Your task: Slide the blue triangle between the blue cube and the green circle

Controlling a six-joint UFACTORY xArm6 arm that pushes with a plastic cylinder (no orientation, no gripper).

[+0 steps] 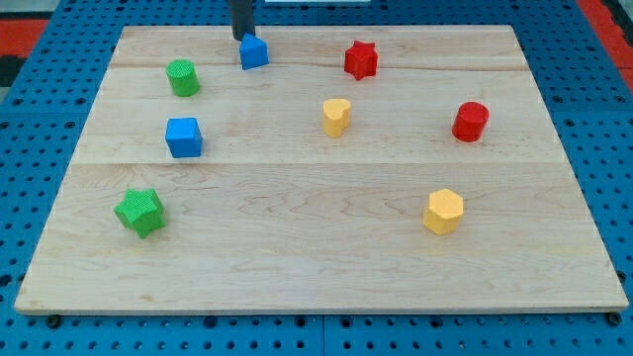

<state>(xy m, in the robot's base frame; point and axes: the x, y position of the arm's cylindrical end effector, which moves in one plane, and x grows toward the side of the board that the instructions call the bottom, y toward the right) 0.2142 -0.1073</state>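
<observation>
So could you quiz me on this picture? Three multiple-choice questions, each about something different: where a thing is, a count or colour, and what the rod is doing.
1. Where does the blue triangle lie?
A. near the view's top edge
B. at the view's bottom right
C. at the view's bottom left

2. How many red blocks are on the board?
A. one
B. two
C. four

3. Where is my tip?
A. against the yellow heart
B. just above-left of the blue triangle
C. out of view

Answers: 1 A, it sits high, right of the green circle. 2 B, the red star and red cylinder. 3 B, the rod ends beside the triangle's upper-left corner.
</observation>
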